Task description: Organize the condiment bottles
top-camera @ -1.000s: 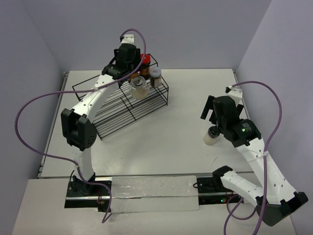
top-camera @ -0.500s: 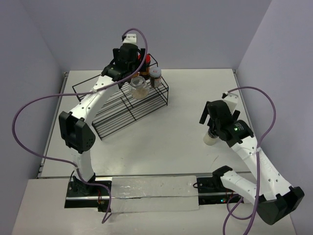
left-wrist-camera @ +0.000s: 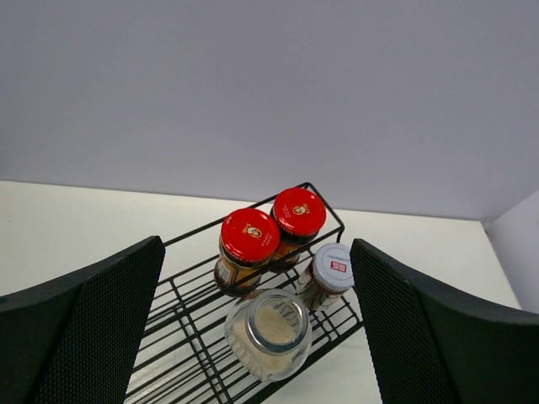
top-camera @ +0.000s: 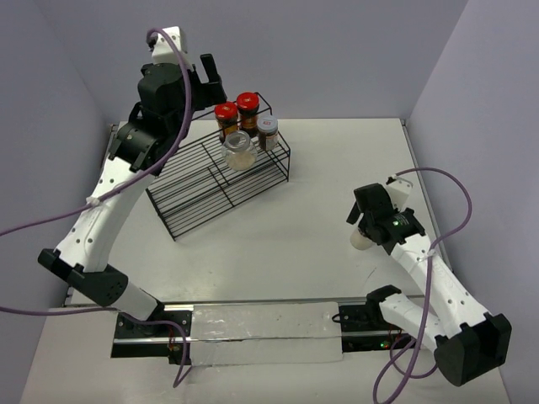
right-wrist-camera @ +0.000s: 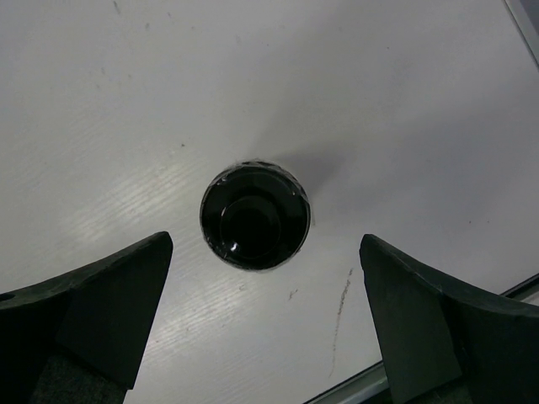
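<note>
Right gripper (right-wrist-camera: 265, 290) hovers, fingers wide, straight over the black-lidded jar (right-wrist-camera: 255, 215), which stands upright on the worktop (right-wrist-camera: 126, 101), well apart from the wire rack (top-camera: 198, 189). Left gripper (top-camera: 206, 74), wide and empty, hangs high facing the four racked jars (top-camera: 240, 147). Right arm's far nearer.

Five condiment jars on show: two red-lidded jars (left-wrist-camera: 250, 236), one clear jar (left-wrist-camera: 269, 332) and one grey-lidded jar (left-wrist-camera: 332, 263) framed between the left fingers (left-wrist-camera: 93, 337) on one wire rack (left-wrist-camera: 181, 337); one black-lidded jar (right-wrist-camera: 255, 215) between the right fingers (right-wrist-camera: 93, 311).
</note>
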{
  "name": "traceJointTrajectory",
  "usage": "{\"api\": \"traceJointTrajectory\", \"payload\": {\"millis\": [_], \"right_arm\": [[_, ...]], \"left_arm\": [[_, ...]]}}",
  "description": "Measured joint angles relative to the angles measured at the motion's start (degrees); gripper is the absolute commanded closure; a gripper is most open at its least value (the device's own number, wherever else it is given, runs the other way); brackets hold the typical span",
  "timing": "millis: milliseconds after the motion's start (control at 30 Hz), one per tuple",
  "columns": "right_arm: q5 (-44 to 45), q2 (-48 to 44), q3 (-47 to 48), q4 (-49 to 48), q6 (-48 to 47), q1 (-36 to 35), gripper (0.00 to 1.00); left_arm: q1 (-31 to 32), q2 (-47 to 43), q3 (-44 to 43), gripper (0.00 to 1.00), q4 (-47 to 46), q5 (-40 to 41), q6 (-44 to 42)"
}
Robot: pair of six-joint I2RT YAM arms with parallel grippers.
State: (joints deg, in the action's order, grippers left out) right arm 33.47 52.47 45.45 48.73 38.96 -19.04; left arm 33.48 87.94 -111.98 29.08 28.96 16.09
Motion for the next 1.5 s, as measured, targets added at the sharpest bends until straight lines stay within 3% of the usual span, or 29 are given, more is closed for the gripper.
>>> {"api": "traceJointTrajectory", "payload": {"millis": [267,400,667,867,933,1100,1267,1500], "right_arm": [[-4.23,4.73,-1.89,-4.30,0.19,2.84,0.00],[-5.02,5.79,-1.97,-6.31,0.11,2.92,0.11],[-5.95,6.01,-4.87,-9.10,0.07,2.96,0.19],[-5.91,6.01,-5.46,-9.40,0.17,2.96,0.43],[-5.98,6.00,-5.46,-9.65,0.19,2.96,0.55],[-8.19,5.49,-5.35,-9.78,-0.26,2.45,0.60],[-9.62,7.72,-1.75,-8.68,0.36,-7.24,0.59],[-8.28,23.00,12.75,-9.06,1.05,-25.59,0.58]], "left_arm": [[1.91,-0.70,1.24,0.01,0.77,0.83,0.22],[2.55,-0.70,2.73,0.01,1.62,0.97,0.23],[3.23,-0.70,2.89,0.00,1.92,1.72,0.23],[3.36,-0.70,2.89,0.01,1.97,2.15,0.22],[3.55,-0.70,2.89,0.00,1.97,2.31,0.21],[3.71,-0.70,2.93,0.00,1.95,2.51,0.22],[3.71,-0.74,4.35,0.01,2.01,2.90,0.43],[3.93,-1.38,6.69,0.00,2.46,4.60,0.88]]}}
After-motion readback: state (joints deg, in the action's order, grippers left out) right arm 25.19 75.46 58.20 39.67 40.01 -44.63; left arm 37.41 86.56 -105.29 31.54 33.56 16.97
